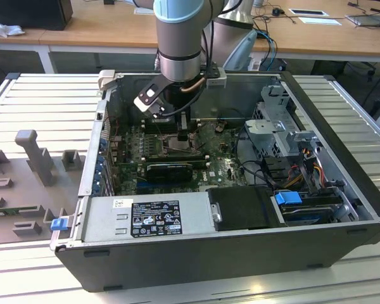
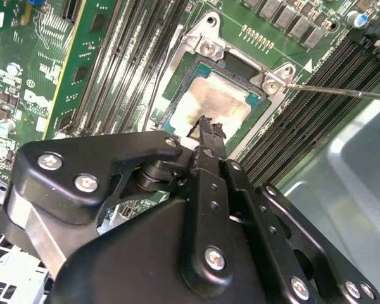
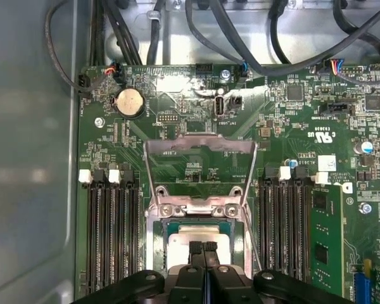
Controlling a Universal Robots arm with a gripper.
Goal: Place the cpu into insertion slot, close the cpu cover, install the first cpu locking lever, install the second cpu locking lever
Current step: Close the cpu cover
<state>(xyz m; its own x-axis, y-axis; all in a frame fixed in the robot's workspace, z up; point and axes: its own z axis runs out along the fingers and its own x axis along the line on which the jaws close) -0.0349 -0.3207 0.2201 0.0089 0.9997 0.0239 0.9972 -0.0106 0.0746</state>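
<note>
First wrist view: my black two-finger claw (image 3: 204, 246) hangs low over the open socket, fingers pressed together with nothing between them.
Chip: the small, flat, pale silvery cpu (image 3: 180, 244) lies in the square dark-framed insertion slot (image 3: 199, 223); my fingertips sit over its near edge, and I cannot tell whether they touch it.
Cover: the thin grey metal cpu cover (image 3: 177, 147), a frame with a cut-out centre, stands open, tipped back from its hinge. It lies beyond the chip from my claw, toward the round silver coin cell (image 3: 130, 101).
Axis: the hinge line runs crosswise to the long black memory slots (image 3: 111, 234) flanking the socket.
Lever: in the second wrist view, a thin bare-metal locking lever (image 2: 342, 92) juts away from one socket corner, unlatched by my judgement.
Exterior view: my claw (image 1: 183, 138) reaches down inside the open dark grey computer case (image 1: 209, 266).
</note>
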